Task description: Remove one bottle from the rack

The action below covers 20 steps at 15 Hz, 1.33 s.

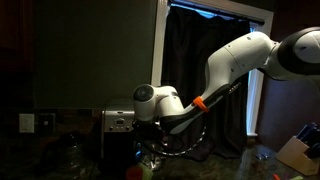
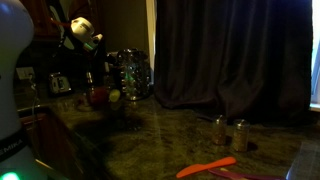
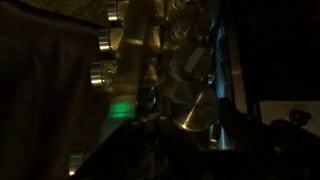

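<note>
Wrist view crowded by bottles (image 3: 190, 70), jaws about half open, rack (image 2: 135, 72) on dark counter (image 2: 190, 125).

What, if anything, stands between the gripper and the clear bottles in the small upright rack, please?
Something pale seems to. In the wrist view the gripper faces the clear bottles with shiny caps close ahead, with something pale between its fingertips. The frames are dark, so something thin could go unseen.

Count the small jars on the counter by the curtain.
2, in an exterior view: one jar, another jar just beside it, toward the orange utensil. Dark scene; others may be hidden.
</note>
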Motion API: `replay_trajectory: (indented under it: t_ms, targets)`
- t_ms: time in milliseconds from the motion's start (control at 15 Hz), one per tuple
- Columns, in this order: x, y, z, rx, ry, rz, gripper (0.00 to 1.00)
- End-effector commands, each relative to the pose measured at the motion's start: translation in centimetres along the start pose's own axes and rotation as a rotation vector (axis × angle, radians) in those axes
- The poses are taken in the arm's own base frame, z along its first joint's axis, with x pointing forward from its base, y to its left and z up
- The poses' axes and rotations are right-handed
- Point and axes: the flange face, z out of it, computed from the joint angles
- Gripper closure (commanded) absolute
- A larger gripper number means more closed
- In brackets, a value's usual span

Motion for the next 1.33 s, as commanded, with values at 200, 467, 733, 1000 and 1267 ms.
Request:
replay_trajectory:
  t_ms: [200, 467, 733, 1000, 1267]
  targets:
    - [0.4, 1.2, -2.9, 0.066, -0.037, -0.014, 0.76]
    - [0.4, 1.1, -2.8, 0.086, -0.087, -0.009, 0.76]
    - [0.8, 1.4, -3.6, 0.130, -0.150, -0.019, 0.76]
    - [1.3, 2.0, -4.0, 0.134, -0.183, -0.021, 0.76]
    - [2.1, 2.5, -4.5, 0.125, -0.192, 0.005, 0.76]
